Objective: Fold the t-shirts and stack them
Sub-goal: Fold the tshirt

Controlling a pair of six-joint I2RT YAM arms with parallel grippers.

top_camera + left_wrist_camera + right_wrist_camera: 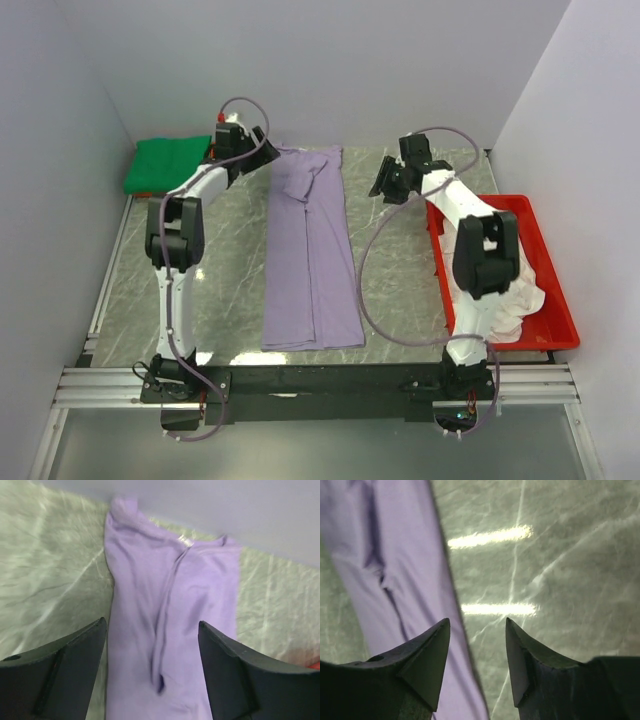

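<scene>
Lying loose, the lavender t-shirt (pixel 310 250) sits between both parted jaws.

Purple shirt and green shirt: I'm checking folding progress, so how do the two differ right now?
The purple shirt lies as a long narrow strip, folded only lengthwise; the green shirt is a compact folded bundle. The purple shirt runs down mid-table between the arms; the green shirt is tucked in the far left corner. Both are plain-coloured cloth resting on the table.
</scene>
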